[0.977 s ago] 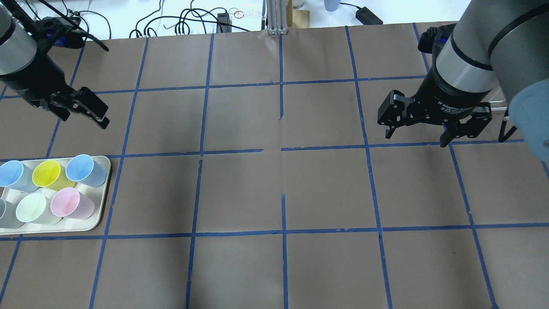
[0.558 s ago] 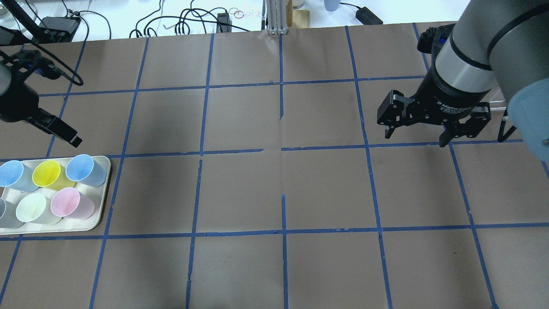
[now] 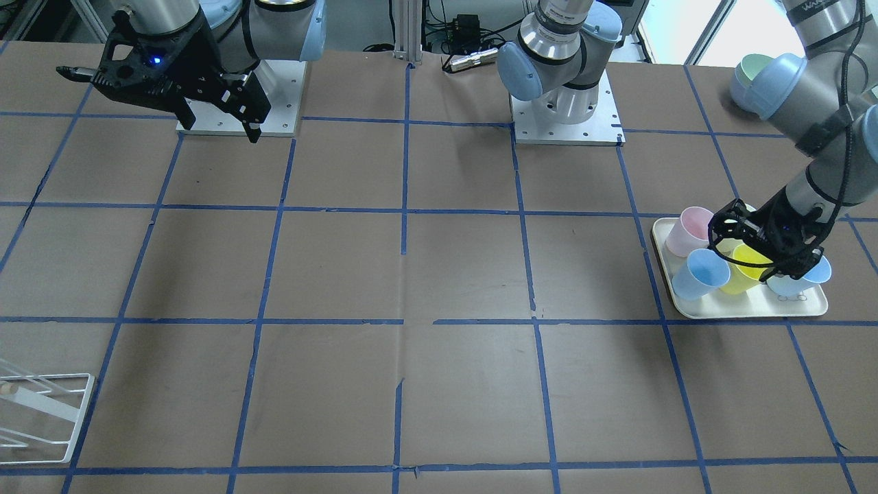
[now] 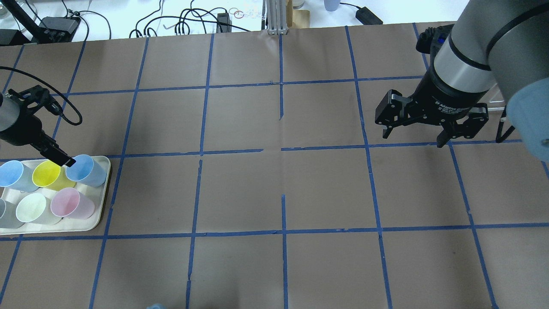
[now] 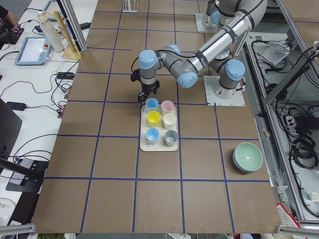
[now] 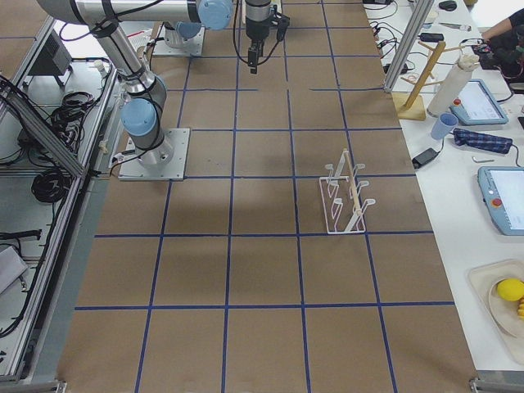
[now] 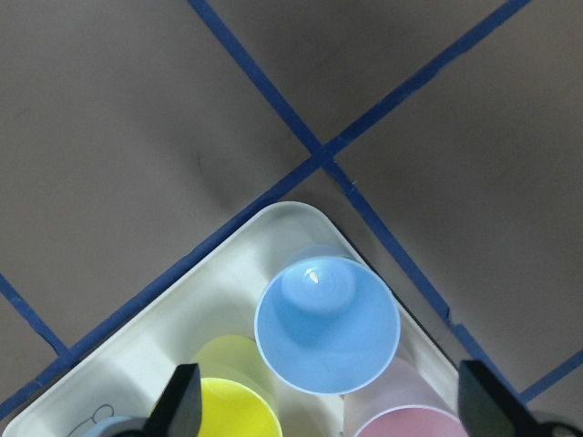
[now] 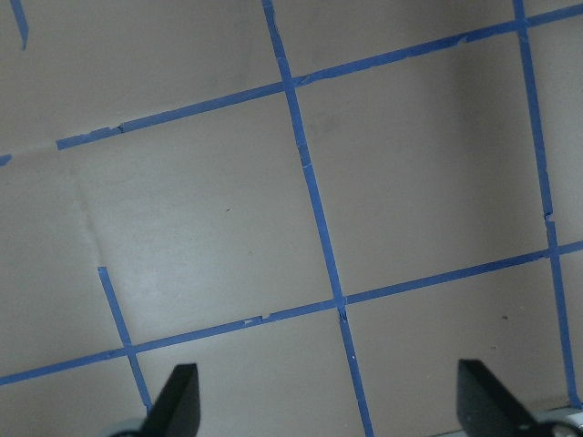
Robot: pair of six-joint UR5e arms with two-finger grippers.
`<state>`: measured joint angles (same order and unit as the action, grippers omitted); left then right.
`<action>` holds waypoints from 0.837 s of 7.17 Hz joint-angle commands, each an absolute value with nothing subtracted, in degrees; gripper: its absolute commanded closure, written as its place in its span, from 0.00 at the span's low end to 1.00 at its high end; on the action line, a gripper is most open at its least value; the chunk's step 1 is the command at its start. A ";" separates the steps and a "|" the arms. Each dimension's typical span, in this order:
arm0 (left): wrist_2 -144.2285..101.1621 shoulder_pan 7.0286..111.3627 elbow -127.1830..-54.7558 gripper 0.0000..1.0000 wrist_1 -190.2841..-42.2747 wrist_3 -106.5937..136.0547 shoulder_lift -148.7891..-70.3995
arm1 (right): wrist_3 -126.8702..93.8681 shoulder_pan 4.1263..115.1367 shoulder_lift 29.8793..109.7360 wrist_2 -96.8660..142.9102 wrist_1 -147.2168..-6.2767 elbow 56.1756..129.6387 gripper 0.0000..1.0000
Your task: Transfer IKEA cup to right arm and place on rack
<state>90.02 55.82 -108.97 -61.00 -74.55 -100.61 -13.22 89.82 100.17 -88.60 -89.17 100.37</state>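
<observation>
Two pale blue IKEA cups (image 4: 85, 169) (image 4: 15, 175) stand upright in the cream tray (image 4: 102, 214) at the table's left end. The corner one shows in the left wrist view (image 7: 326, 323) and in the front view (image 3: 699, 273). My left gripper (image 4: 60, 156) hovers open over the tray's far edge, between the yellow cup and that blue cup, holding nothing; it also shows in the left wrist view (image 7: 332, 410). My right gripper (image 4: 411, 136) hangs open and empty above bare table on the right. The white wire rack (image 6: 344, 196) stands at the far right end (image 3: 34, 412).
Pink (image 4: 70, 204), yellow (image 4: 46, 174), pale green (image 4: 32, 208) and grey cups share the tray. A green bowl (image 5: 247, 157) sits near the table's edge on the near side of the tray. Blue tape lines grid the brown table. Cables and devices lie along the far edge.
My left gripper has swung from the far left of the table toward me and down, to just over the tray's cups. The right gripper has barely shifted.
</observation>
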 commanded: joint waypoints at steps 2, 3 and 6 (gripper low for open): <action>90.09 55.63 -108.90 0.00 -57.57 -74.62 -106.95 | -12.57 89.74 99.93 -88.42 -89.56 100.37 0.00; 90.09 55.63 -108.98 0.09 -57.66 -74.53 -107.31 | -12.48 89.74 99.76 -88.24 -89.56 100.37 0.00; 90.18 55.81 -108.81 0.81 -57.66 -74.44 -107.58 | -10.02 89.04 98.00 -76.74 -91.57 99.58 0.00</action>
